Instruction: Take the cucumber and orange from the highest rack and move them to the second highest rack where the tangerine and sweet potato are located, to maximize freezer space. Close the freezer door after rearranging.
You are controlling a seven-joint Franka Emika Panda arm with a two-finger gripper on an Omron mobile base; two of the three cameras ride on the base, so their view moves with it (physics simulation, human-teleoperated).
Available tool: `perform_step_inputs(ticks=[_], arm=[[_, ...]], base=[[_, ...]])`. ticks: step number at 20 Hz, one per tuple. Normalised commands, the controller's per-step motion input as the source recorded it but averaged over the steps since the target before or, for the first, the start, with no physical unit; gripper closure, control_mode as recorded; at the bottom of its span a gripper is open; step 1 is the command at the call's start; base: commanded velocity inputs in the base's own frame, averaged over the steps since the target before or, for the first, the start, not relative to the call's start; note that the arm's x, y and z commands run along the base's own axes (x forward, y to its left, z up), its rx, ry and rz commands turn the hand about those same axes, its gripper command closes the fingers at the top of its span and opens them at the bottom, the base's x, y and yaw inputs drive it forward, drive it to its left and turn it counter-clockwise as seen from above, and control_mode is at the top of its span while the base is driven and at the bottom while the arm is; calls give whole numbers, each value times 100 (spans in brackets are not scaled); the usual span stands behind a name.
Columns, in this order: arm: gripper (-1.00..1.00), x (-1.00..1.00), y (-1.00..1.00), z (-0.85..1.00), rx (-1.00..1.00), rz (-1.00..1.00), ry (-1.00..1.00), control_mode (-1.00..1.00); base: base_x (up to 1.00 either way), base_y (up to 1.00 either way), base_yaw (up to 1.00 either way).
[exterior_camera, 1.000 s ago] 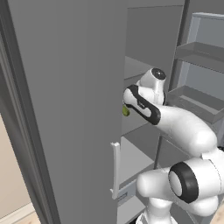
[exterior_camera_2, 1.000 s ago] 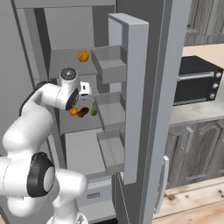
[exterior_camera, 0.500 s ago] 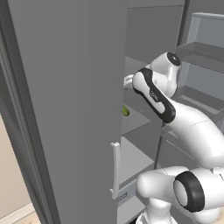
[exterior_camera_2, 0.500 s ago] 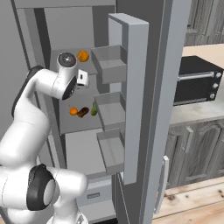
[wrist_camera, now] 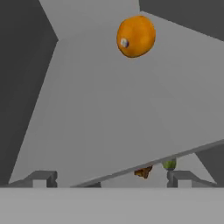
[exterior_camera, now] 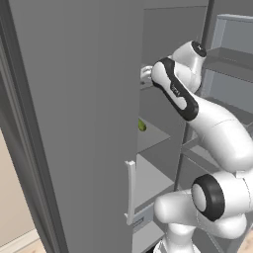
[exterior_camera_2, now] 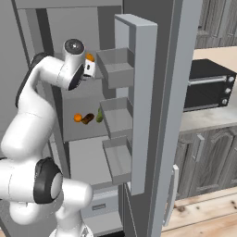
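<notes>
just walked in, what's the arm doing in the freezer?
The gripper is up at the highest rack, open and empty, facing the orange that sits there alone. The cucumber already lies on the second highest rack beside the tangerine and sweet potato. The freezer door stands open.

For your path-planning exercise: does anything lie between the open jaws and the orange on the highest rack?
Nothing visible does. In the hand view, only bare highest rack lies between the gripper and the orange. The cucumber already lies on the second highest rack.
</notes>
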Motion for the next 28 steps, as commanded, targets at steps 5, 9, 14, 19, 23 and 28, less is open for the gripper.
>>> perform_step_inputs(ticks=[5, 9, 14, 19, 23, 28], arm=[[-100, 62, 0, 15, 0, -4, 0, -100], [-100, 65, 0, 1, 0, -1, 6, -100], [-100, 64, 0, 0, 1, 0, 3, -100], [-100, 60, 0, 0, 1, 0, 0, -100], [-100, 38, 4, 0, 0, 0, 2, -100], [-100, 46, 7, 0, 0, 0, 5, -100]], base=[[0, 0, 0], [0, 0, 0], [0, 0, 0], [0, 0, 0], [0, 0, 0], [0, 0, 0]])
